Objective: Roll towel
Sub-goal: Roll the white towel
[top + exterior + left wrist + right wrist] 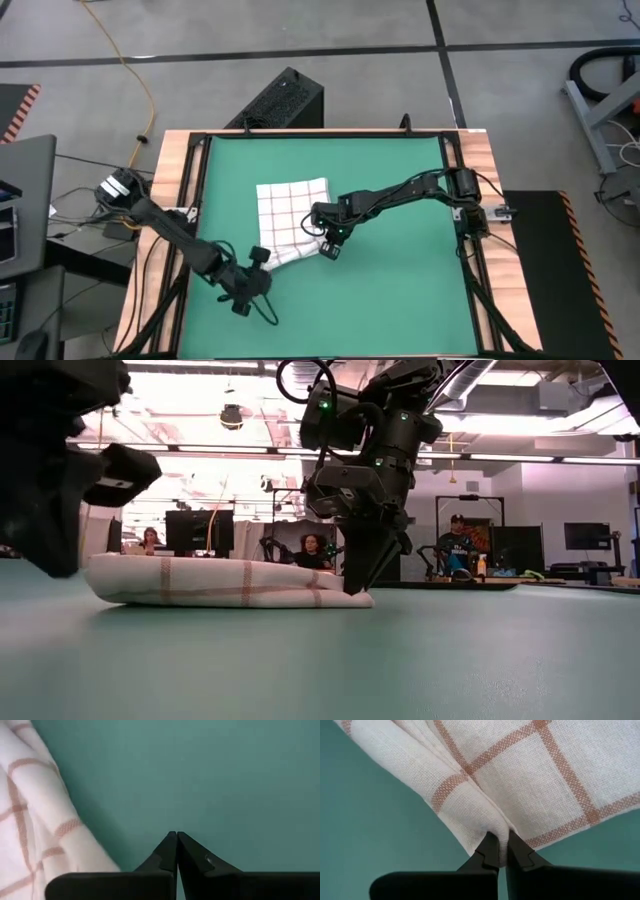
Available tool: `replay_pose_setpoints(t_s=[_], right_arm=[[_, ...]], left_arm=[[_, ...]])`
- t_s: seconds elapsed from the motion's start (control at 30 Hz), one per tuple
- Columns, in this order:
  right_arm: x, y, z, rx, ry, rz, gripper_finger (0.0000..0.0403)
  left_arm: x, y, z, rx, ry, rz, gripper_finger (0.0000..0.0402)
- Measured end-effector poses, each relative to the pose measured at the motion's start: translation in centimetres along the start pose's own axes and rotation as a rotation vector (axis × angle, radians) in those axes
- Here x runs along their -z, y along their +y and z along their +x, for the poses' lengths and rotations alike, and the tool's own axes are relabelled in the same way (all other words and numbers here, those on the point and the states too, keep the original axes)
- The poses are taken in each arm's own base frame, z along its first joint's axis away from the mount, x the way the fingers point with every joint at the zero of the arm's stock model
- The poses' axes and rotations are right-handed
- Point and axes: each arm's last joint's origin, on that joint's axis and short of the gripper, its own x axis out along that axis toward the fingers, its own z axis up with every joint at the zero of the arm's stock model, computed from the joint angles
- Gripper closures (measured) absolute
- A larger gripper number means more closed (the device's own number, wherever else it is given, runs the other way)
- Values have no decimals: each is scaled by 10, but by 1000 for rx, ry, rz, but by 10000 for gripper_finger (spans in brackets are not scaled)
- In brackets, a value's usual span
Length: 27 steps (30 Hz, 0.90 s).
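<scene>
The towel (290, 222), white with thin red check lines, lies folded in layers on the green mat (400, 300); in the low view it is a flat bundle (220, 582). My right gripper (499, 842) reaches in from the table's right and is shut on the towel's near right corner. My left gripper (176, 836) is shut and holds nothing. It hangs over bare mat beside the towel's near left edge (30, 820), and in the high view it is near the front left (252, 288). My right gripper pinches a puckered fold (487, 822) at the towel's near right corner between its two fingertips. The fingers slant steeply down from above (365, 575). Several layers bunch together at the pinch. The rest of the towel lies flat on the mat.
A black frame (200, 200) and wooden strips border the mat on all sides. Bare green mat lies to the right of the towel and in front of it. Beyond the table's far edge, people sit at desks with monitors (200, 530).
</scene>
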Motion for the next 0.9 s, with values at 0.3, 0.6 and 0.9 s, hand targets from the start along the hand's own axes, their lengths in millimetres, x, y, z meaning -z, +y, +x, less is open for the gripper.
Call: replay_pose_setpoints(t_s=[0.3,0.6,0.9], right_arm=[[0,0,0,8,-6,-2,386],[0,0,0,9,-11,-27,386],[-1,1,0,7,-15,-32,386]], left_arm=[[11,7,15,-163,134,-20,401],[-5,22,-19,-279,41,-92,401],[-22,12,-29,-93,-103,-100,401]])
